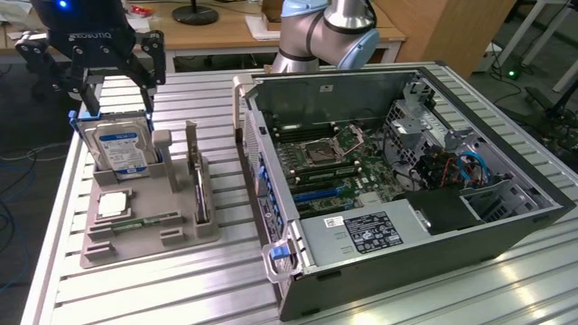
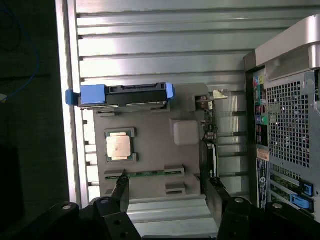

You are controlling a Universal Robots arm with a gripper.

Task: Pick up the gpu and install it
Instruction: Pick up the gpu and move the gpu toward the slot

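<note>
While the jaws hang spread wide and empty above the upright hard drive [image 1: 122,149] in the exterior view, the gpu [image 1: 197,183] stands untouched on its long edge in a slot of the gray parts tray [image 1: 135,244], toward the exterior view's right of the drive and apart from the jaws. A square processor [image 1: 114,203] lies flat and a narrow memory stick [image 1: 145,221] stands on edge on the tray, which sits on the slatted aluminium tabletop [image 1: 135,291] beside the open computer case [image 1: 470,244] with its motherboard [image 1: 361,162] exposed. Seen from the wrist view, the jaws stand wide with nothing between them. The gpu [image 2: 209,150] shows edge-on as a thin dark strip, and one fingertip [image 2: 209,186] overlaps its end, though contact cannot be told. The hard drive [image 2: 125,95] in its blue carrier, the processor [image 2: 120,146] and the memory stick [image 2: 145,173] rest on the tray [image 2: 155,150], with the case [image 2: 290,115] alongside.
</note>
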